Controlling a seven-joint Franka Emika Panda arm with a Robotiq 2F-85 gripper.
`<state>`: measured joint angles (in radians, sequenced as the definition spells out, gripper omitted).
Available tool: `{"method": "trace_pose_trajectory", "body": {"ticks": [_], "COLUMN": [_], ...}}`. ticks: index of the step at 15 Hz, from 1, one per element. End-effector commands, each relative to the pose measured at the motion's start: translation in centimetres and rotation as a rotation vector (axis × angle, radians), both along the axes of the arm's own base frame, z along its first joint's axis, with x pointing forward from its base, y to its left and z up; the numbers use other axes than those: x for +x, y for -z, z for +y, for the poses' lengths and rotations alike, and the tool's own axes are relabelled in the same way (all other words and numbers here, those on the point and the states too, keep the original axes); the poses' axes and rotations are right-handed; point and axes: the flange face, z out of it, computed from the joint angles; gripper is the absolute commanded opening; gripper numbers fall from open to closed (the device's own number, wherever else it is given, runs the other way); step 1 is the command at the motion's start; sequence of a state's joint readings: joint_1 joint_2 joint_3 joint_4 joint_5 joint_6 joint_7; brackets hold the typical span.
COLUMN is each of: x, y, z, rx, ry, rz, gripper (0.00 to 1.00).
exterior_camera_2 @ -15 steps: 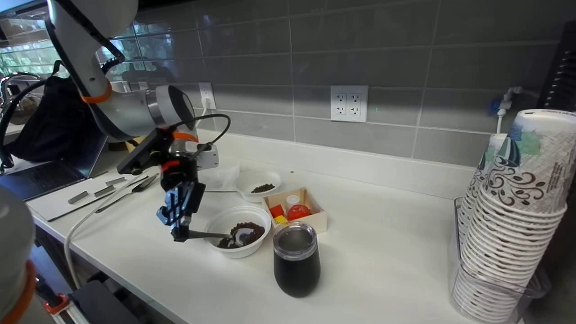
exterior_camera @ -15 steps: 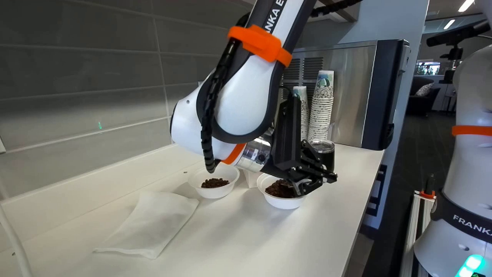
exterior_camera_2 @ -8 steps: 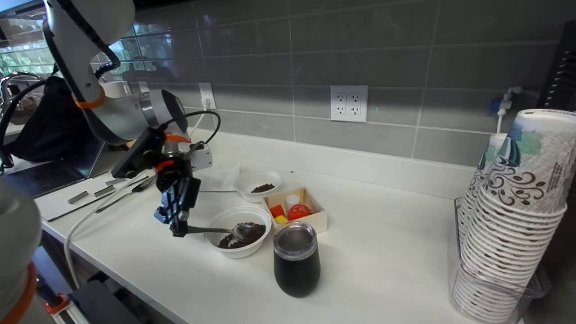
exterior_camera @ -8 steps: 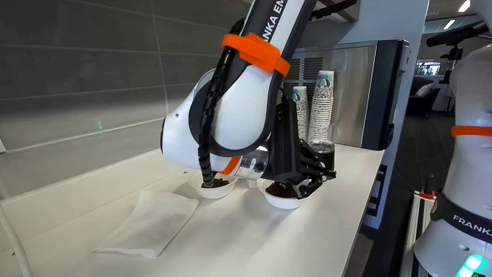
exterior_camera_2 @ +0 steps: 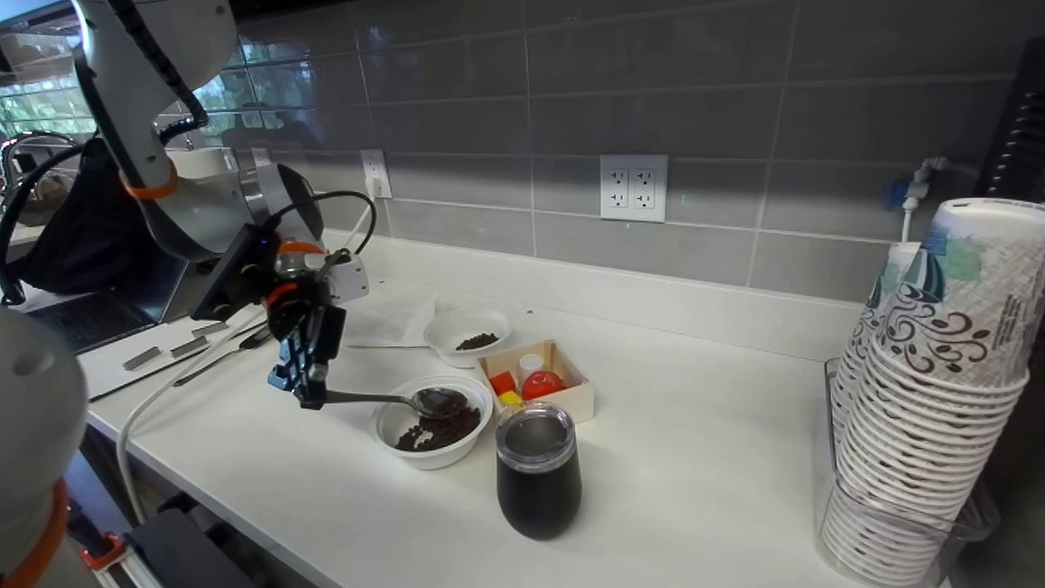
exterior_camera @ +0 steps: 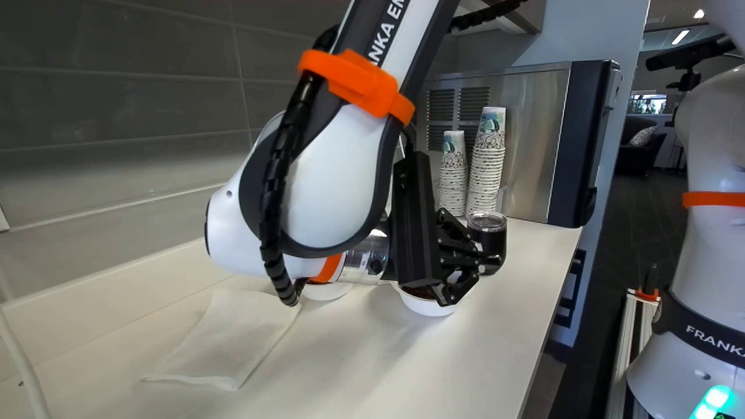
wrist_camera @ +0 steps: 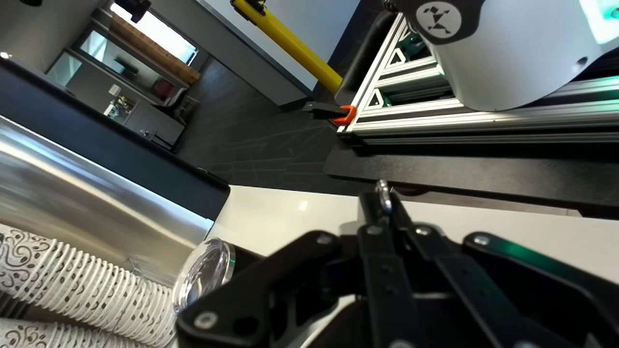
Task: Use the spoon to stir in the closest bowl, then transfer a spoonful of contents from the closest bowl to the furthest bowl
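The claw (exterior_camera_2: 313, 398) pinches a spoon (exterior_camera_2: 420, 401) by its handle, the head in or just above the near bowl (exterior_camera_2: 441, 459).
In an exterior view, rightward from the claw: the spoon, the near bowl close by with dark bits (exterior_camera_2: 451, 429), the far bowl (exterior_camera_2: 446, 328) farther off, then the tumbler (exterior_camera_2: 539, 500) close beside the near bowl; whether the spoon carries anything is hard to make out. In an exterior view the arm (exterior_camera: 343, 169) covers much of the far bowl and the claw leaves the spoon indistinct; the wrist view shows a thin metal edge (wrist_camera: 384, 197) between the fingertips (wrist_camera: 368, 210).
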<state>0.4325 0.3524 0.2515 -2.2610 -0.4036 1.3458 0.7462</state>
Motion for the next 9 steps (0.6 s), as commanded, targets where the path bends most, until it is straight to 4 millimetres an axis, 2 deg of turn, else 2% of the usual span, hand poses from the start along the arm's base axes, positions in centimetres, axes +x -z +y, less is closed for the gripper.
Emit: {"method": "trace_pose_trajectory", "body": {"ticks": [1, 9], "x": [0.9, 1.9], "y": [0.2, -0.4], "z": [1.5, 4.6], "rx": [-0.071, -0.163], "ry": [-0.017, -0.036], "rz": [-0.001, 0.002], "gripper": [0.01, 0.01]}}
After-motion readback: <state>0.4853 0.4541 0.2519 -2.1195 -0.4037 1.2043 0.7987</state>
